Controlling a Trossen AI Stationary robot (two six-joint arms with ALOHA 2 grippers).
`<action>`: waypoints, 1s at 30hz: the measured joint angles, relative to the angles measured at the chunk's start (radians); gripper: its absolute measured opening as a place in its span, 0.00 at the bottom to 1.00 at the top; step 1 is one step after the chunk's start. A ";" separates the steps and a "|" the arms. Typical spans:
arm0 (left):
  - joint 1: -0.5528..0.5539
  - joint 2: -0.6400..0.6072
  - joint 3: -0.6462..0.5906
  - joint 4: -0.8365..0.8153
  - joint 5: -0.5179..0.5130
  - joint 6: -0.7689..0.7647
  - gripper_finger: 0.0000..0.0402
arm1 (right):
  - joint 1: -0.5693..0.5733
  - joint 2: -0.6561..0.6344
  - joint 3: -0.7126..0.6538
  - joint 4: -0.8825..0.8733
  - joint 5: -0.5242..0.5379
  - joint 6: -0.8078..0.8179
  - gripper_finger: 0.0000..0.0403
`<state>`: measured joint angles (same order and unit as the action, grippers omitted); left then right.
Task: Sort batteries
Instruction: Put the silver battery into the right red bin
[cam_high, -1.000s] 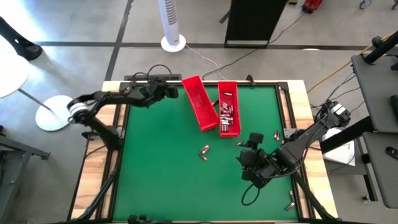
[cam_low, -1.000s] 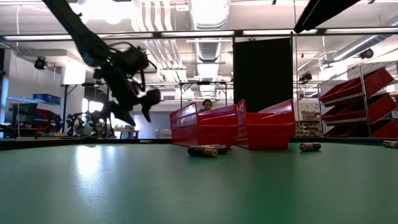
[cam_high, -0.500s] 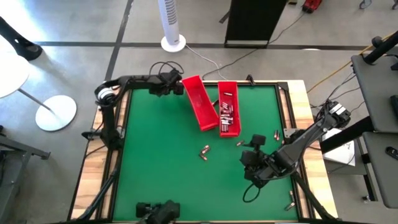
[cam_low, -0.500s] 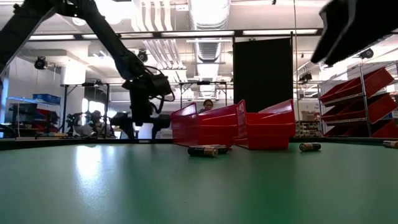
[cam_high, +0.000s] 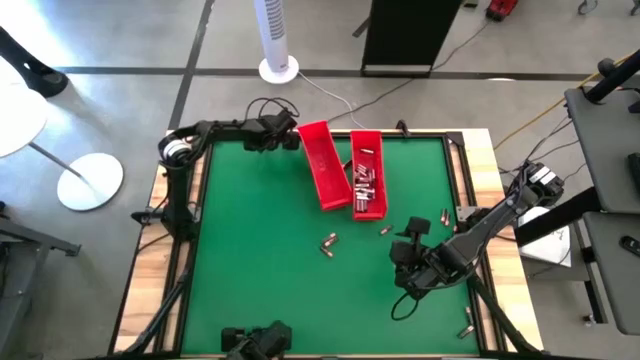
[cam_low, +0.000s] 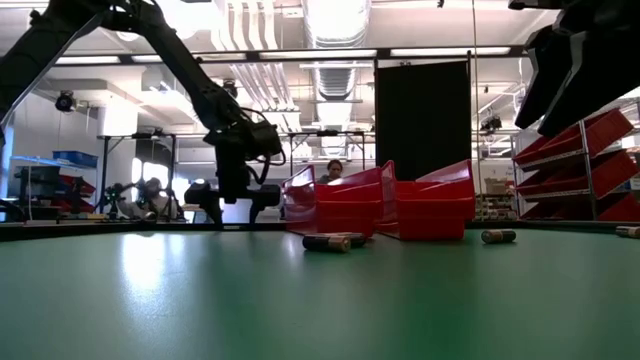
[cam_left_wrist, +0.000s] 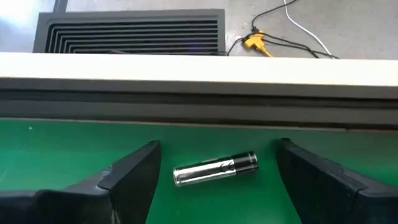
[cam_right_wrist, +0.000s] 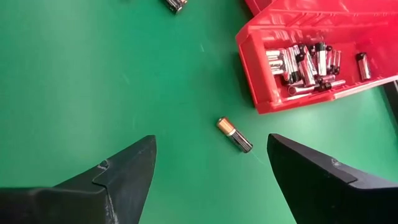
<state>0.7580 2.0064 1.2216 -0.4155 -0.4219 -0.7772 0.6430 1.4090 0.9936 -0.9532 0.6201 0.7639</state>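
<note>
Left gripper (cam_left_wrist: 214, 180), jaws spread, has swung to the table's far-left corner over a battery (cam_left_wrist: 215, 168).
Right gripper (cam_right_wrist: 211, 165), released, hovers over another battery (cam_right_wrist: 234, 134) beside the tray (cam_right_wrist: 323, 93); pickups likely next.

You're looking at a bright green table (cam_high: 260, 250) with a pale wood rim (cam_high: 480, 140). Both trays (cam_high: 368, 176) are vivid red. Between your left gripper's (cam_left_wrist: 214, 186) dark fingers lies a silver battery (cam_left_wrist: 214, 169) with a black end. Near the right tray (cam_right_wrist: 323, 56), there's a black battery with a copper-orange end (cam_right_wrist: 234, 134).
</note>
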 joint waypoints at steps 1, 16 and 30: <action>-0.002 -0.003 -0.002 -0.005 0.005 0.003 0.73 | 0.000 0.000 0.001 0.002 0.000 -0.007 0.74; -0.071 -0.039 -0.008 -0.099 0.033 0.203 0.45 | 0.000 0.000 0.008 0.013 0.009 -0.042 0.77; -0.143 -0.060 -0.038 -0.138 0.034 0.329 0.42 | 0.000 -0.001 0.008 0.022 0.009 -0.042 0.77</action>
<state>0.6149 1.9459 1.1841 -0.5533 -0.3879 -0.4479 0.6426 1.4082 1.0019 -0.9317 0.6292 0.7220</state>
